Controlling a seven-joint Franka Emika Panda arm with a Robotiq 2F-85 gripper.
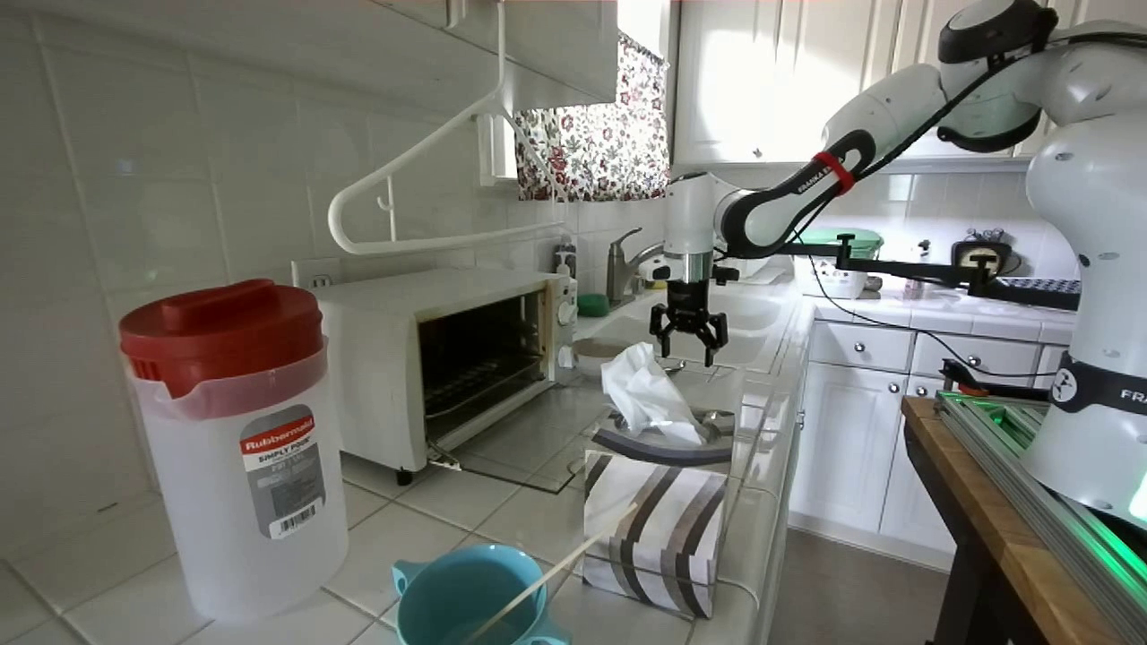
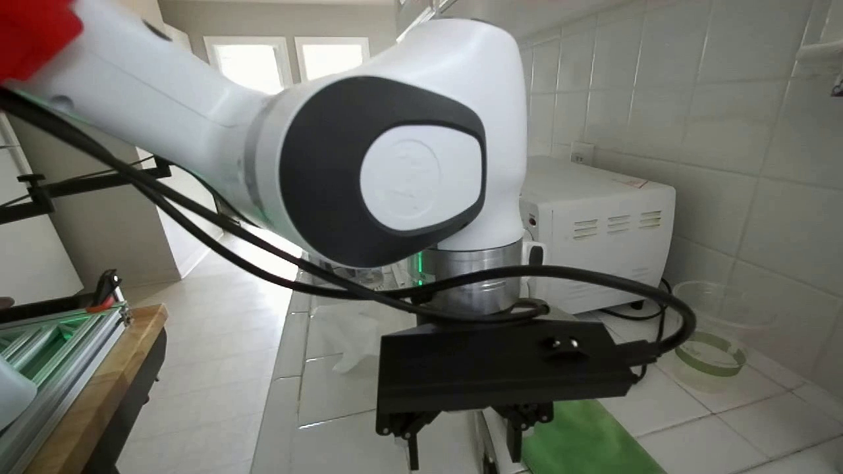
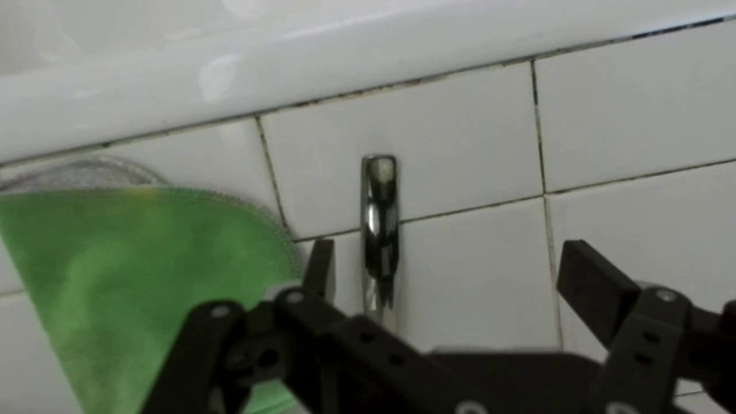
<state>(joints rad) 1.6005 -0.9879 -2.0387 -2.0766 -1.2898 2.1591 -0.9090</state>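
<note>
Hand [image 1: 687,358] hung spread and empty over the white-tiled table [image 3: 477,270], gap presumably wide to clear the slim, shiny silver metal bar [image 3: 379,224] below it; round-cornered green cloth [image 3: 155,259] lay just beside.

In an exterior view, a pitcher [image 1: 237,475] is set at near left on the counter [image 1: 430,528], with a toaster oven [image 1: 372,358] behind it; right of the pitcher, a stick [image 1: 556,571] is leaned in a cup [image 1: 439,591], with a box [image 1: 668,542] farther right. In the wrist view, a handle [image 3: 380,215] is framed by the gripper [image 3: 447,247], with a cloth [image 3: 149,270] to the left.
</note>
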